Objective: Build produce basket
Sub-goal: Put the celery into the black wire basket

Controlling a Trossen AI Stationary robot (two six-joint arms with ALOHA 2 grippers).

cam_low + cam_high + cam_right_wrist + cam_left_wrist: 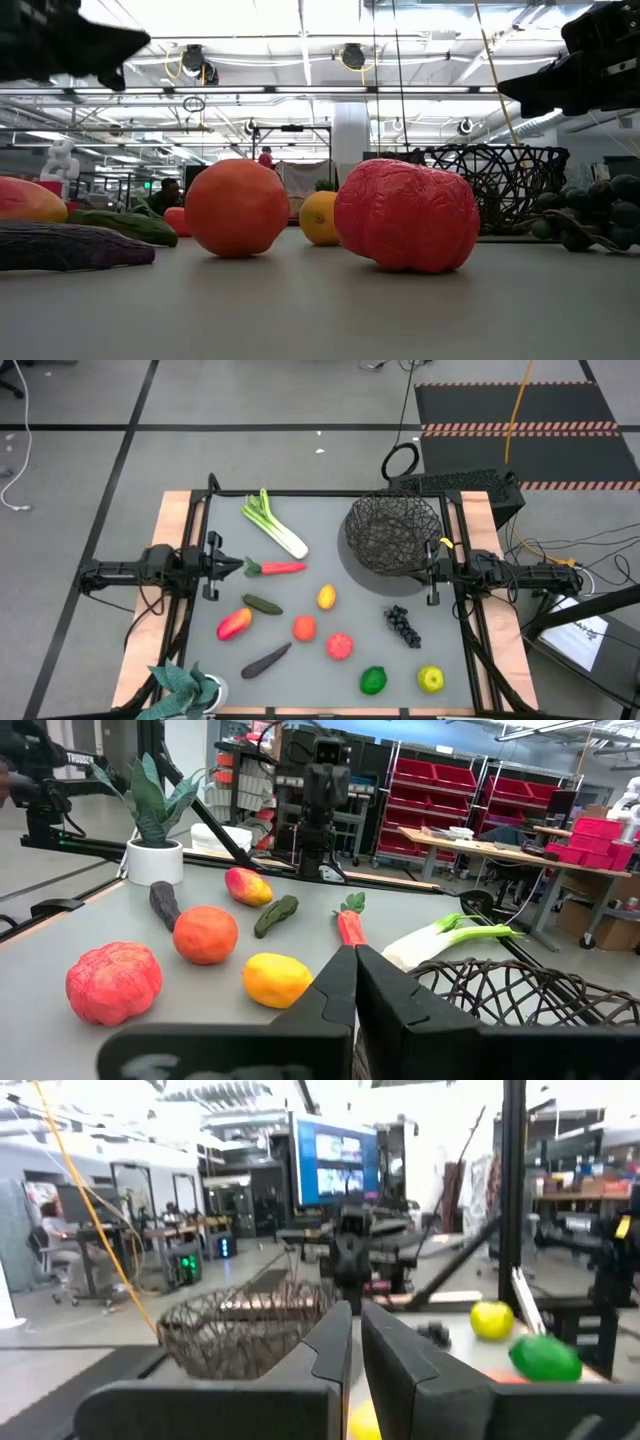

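Note:
The black wire basket stands at the table's far right, empty as far as I see. The produce lies loose on the grey table: leek, carrot, cucumber, red-yellow fruit, yellow fruit, orange fruit, red lumpy fruit, eggplant, grapes, green fruit, yellow-green apple. My left gripper hovers shut at the left edge, beside the carrot's leafy end. My right gripper hovers shut at the right edge, by the basket's near side.
A teal leafy plant in a white pot stands at the near left corner. Wooden table borders and black frame rails run along both sides. The middle of the table between the two grippers holds the carrot and the yellow fruit.

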